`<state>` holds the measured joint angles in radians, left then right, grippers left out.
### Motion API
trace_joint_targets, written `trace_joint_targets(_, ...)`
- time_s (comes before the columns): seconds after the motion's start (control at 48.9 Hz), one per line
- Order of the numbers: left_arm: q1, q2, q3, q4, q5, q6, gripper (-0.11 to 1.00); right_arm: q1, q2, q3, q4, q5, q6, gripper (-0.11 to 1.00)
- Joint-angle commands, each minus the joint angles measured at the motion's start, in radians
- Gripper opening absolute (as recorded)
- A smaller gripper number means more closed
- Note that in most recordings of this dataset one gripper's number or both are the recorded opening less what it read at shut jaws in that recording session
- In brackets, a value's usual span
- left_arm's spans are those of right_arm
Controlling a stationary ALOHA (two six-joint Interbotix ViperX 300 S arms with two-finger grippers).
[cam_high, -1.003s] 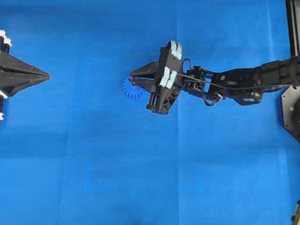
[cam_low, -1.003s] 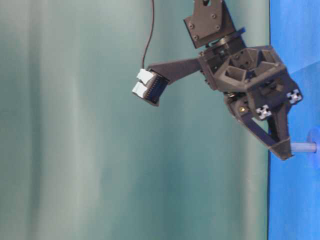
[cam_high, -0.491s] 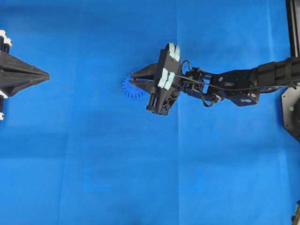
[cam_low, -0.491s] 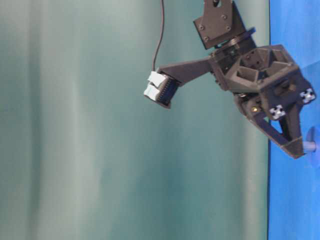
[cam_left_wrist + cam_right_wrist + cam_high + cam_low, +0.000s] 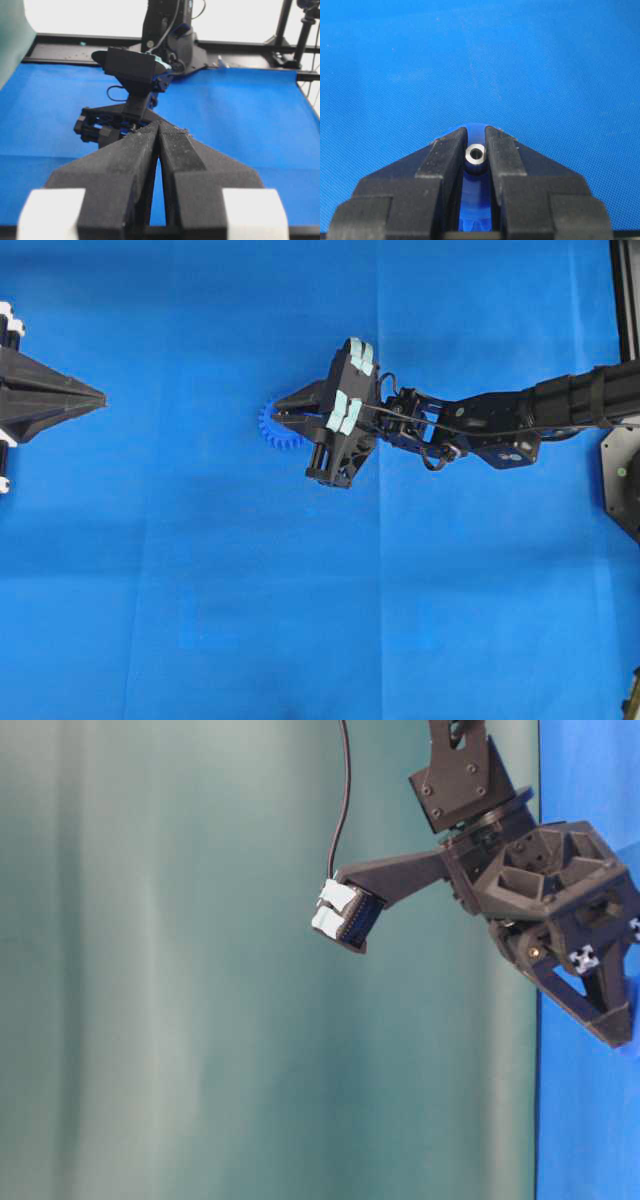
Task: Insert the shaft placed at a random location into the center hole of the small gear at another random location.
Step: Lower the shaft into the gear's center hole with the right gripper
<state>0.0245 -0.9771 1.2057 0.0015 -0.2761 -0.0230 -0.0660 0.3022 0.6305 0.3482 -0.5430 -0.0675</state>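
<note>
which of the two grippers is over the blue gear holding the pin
The right gripper, jaws shut on the shaft above the small gear; the left gripper sits far away.

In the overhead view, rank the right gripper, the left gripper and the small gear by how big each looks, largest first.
1. right gripper, counting its whole black hand.
2. left gripper; it is cut off at the picture's edge, so its place is unsure.
3. small gear, clearly smallest, though the right gripper covers part of it.

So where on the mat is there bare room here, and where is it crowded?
Bare blue mat fills the whole lower part of the overhead view and the stretch between the left gripper and the small gear. Crowded only at the gear, where the right gripper holds the shaft.
</note>
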Motion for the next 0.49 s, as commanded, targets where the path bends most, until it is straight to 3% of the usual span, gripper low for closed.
trace_joint_targets(0.0,0.011,0.005,-0.009,0.002,-0.009,-0.002,0.00,0.005,-0.015,-0.014,-0.002,0.012,-0.002,0.03)
trace_joint_targets(0.348,0.015,0.003,-0.009,0.002,-0.009,-0.002,0.00,0.005,-0.015,-0.014,0.002,0.029,0.000,0.03)
trace_joint_targets(0.409,0.015,0.003,-0.009,0.002,-0.008,-0.002,0.00,0.006,-0.017,-0.014,0.002,0.029,0.002,0.10)
trace_joint_targets(0.471,0.015,0.003,-0.009,0.002,-0.005,-0.002,0.00,0.009,-0.025,-0.014,0.002,0.031,0.002,0.25)
